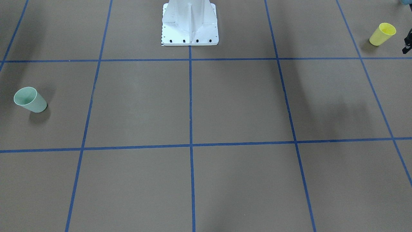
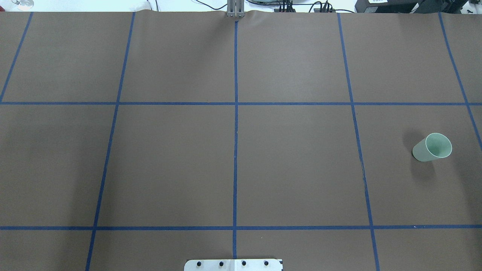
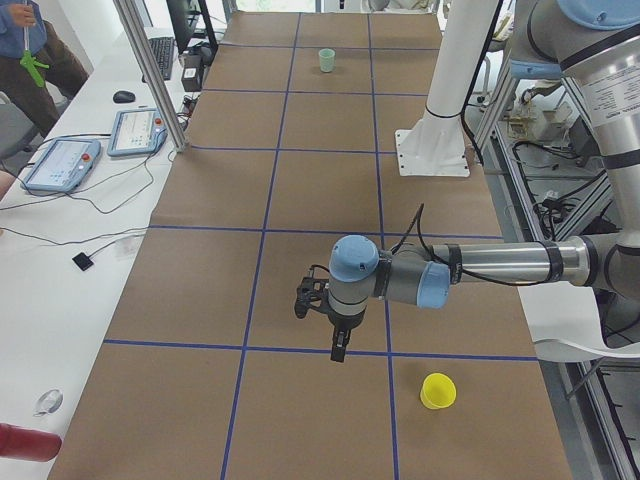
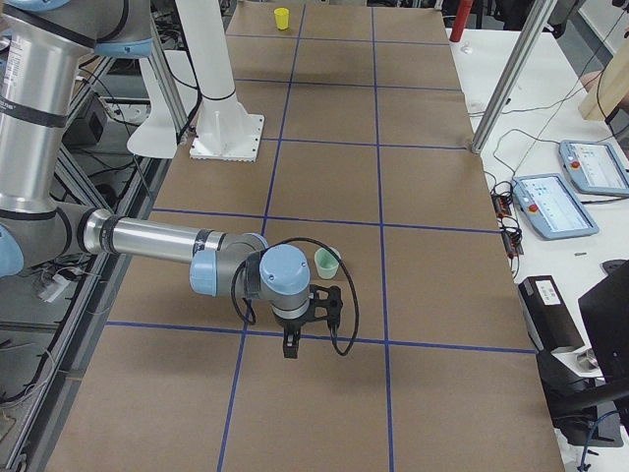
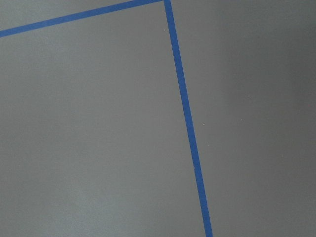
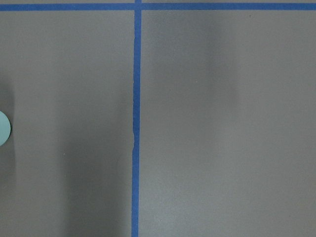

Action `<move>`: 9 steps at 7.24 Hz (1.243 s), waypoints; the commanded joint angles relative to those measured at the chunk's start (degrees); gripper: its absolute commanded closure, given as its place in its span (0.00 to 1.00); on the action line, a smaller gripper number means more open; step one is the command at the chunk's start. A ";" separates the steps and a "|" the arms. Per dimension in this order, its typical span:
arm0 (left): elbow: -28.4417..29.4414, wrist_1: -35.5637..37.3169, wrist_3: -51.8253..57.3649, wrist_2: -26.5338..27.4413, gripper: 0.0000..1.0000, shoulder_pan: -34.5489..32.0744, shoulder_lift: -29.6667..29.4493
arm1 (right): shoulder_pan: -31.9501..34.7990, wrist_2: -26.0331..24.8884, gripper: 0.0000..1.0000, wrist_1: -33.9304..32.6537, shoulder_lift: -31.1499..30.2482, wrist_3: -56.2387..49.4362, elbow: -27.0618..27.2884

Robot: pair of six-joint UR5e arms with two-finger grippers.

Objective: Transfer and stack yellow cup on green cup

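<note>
Left gripper [image 3: 338, 352] hangs over the table [image 3: 300, 200]; finger spread cannot be told. Yellow cup [image 3: 437, 390] stands upright near it, on the robot's side. Probably light, thin and slick: pinch the wall at the rim, gently. Table edge lies just past the cup. Green cup [image 4: 327, 262] is far off, just beside the right gripper [image 4: 291, 349], whose spread also cannot be told. Only tape lines [image 2: 235, 150] show between the cups.

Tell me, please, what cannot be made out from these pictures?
Yellow cup: outside the overhead view's frame.
Green cup: cut off by the right wrist view's left edge.
Finger spread, both grippers: cannot be told.
</note>
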 commanded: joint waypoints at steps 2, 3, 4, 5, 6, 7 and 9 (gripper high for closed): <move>-0.53 0.26 -0.52 -1.02 0.00 0.07 0.00 | 0.00 0.28 0.00 0.00 0.04 0.00 -0.08; -0.01 0.09 -1.83 -3.03 0.00 -0.01 -0.09 | -0.08 0.37 0.00 -0.08 -0.04 0.00 0.01; -0.26 -0.35 -16.20 -7.31 0.00 -0.02 -0.70 | -0.08 0.28 0.00 -0.09 -0.04 0.00 -0.08; -0.53 -1.83 -30.70 -10.75 0.00 -0.02 -2.36 | -0.08 0.28 0.00 -0.09 -0.04 0.00 -0.17; -0.18 -5.85 -39.98 -13.31 0.00 0.25 -3.33 | -0.08 0.28 0.00 -0.09 -0.13 0.00 -0.17; 0.43 -8.59 -45.47 -15.68 0.00 0.51 -4.38 | -0.08 0.28 0.00 -0.09 -0.13 0.00 -0.17; 4.54 -8.62 -50.68 -18.68 0.00 1.56 -10.59 | -0.08 0.28 0.00 0.00 -0.13 -0.09 -0.17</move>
